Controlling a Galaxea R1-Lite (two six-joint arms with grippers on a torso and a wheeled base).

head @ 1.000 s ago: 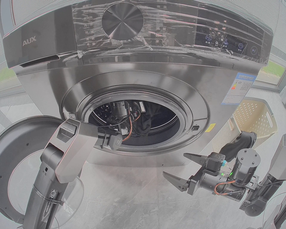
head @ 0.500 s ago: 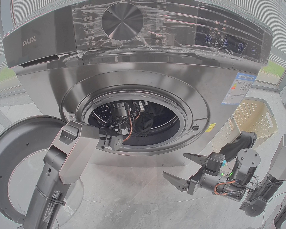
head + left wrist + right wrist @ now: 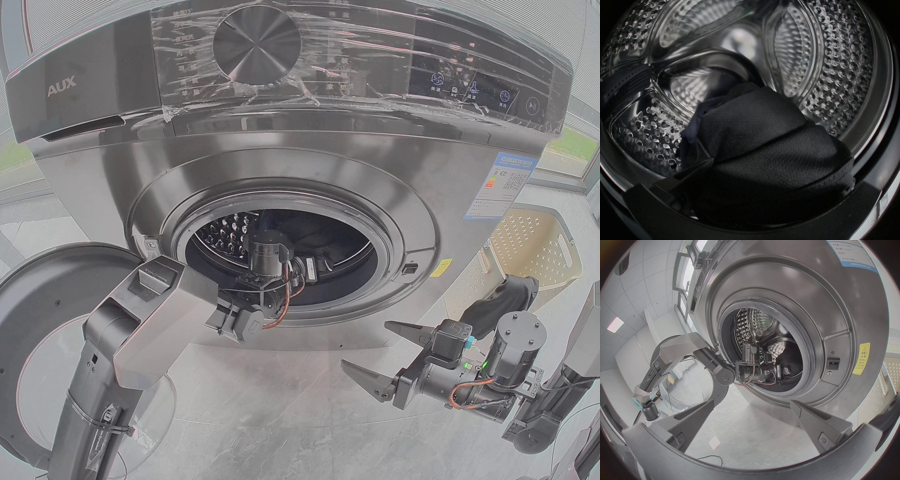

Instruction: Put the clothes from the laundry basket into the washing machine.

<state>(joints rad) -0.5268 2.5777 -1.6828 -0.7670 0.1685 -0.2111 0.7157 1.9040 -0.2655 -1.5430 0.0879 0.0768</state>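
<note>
Change: the left arm has been drawn back and down, from deep in the washer (image 3: 300, 156) mouth to its lower lip; the black garment (image 3: 762, 140), hung beside the wrist a second ago, is now laid in the drum (image 3: 843, 78). The right arm has been kept still.
Left tool (image 3: 750, 161): held just inside the drum mouth, pointed inward. One finger (image 3: 678, 178) is seen set well off centre, so the tool is read as spread wide; the other finger is covered by the garment.
Garment: heaped on the drum's lower wall, right before the left tool, with its front edge draped over the tool's base.
Blue cloth (image 3: 693, 122): a dark fold is tucked beside and partly under the garment.
Right tool (image 3: 365, 344): held low over the floor (image 3: 281, 400), before the washer and to its right, with nothing gripped; both fingers are spread wide and pointed towards the door opening.
Door (image 3: 37, 312): swung fully open on the washer's left.
Basket (image 3: 572, 250): stood beside the washer's right flank, behind the right arm.
Second garment (image 3: 500, 303): black, draped over the basket's near rim.
</note>
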